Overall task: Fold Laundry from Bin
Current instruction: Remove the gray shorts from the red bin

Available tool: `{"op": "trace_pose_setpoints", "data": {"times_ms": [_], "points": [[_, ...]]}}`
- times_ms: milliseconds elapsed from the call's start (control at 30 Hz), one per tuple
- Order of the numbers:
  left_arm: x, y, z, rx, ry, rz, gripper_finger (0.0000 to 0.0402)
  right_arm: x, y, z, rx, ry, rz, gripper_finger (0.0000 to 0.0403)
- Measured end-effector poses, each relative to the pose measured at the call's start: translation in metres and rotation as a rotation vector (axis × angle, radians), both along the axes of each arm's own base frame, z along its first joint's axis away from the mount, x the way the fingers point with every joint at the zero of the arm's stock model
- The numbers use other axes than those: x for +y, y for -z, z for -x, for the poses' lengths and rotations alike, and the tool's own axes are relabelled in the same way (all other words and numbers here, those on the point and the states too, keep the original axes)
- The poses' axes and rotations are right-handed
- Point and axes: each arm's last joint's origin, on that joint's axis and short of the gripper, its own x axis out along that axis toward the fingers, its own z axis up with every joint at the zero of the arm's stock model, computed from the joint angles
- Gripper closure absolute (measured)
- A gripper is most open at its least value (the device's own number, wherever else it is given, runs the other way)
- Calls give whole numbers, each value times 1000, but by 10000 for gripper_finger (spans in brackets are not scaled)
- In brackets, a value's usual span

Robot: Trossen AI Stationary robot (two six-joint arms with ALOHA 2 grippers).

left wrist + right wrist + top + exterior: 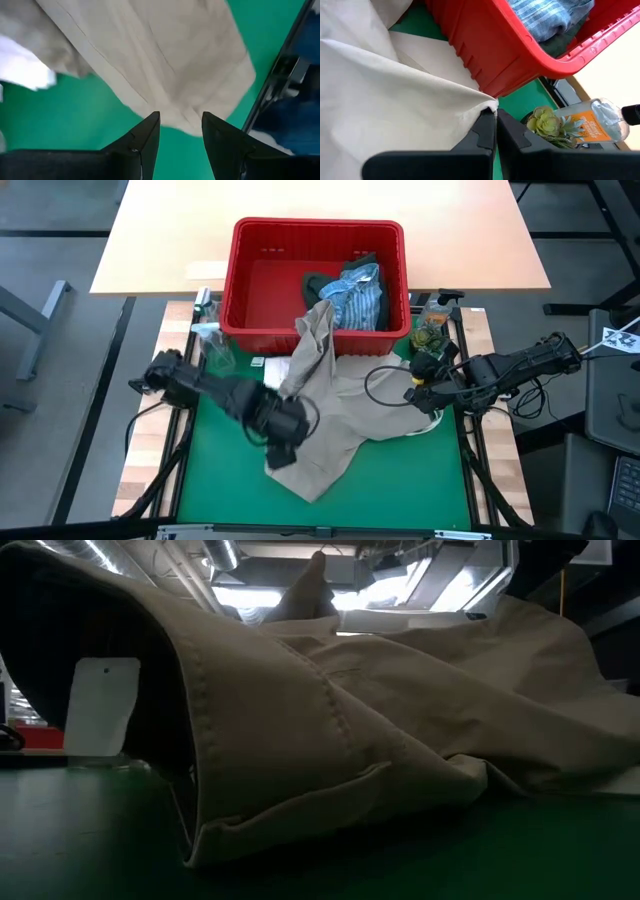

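The red bin (318, 280) holds a striped shirt (358, 292) and a dark garment (318, 282). A tan garment (335, 395) drapes from the bin's rim onto the green table (400, 480). Right tool (495, 131) closed, pinching its edge. Left tool (181, 131) open above the cloth.

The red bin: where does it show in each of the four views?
High view: red bin at top centre, tan garment hanging over its front rim.
Low view: not identifiable.
Left wrist view: not in it.
Right wrist view: upper right, beside the garment.
Shared landmark: the tan garment.
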Motion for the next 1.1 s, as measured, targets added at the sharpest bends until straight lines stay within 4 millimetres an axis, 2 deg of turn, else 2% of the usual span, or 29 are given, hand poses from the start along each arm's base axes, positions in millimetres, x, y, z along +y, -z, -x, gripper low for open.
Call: {"op": "trace_pose_setpoints", "data": {"times_ms": [267, 533, 800, 1100], "points": [[-55, 47, 22, 85, 21, -18, 260, 1, 1, 0, 15, -14, -51, 397], [-84, 91, 32, 70, 48, -6, 260, 1, 1, 0, 29, -32, -42, 397], [-83, 120, 35, 81, 18, -33, 261, 1, 1, 0, 26, -32, -43, 397], [-77, 124, 33, -17, -110, -153, 261, 1, 1, 0, 26, -32, -42, 397]]}}
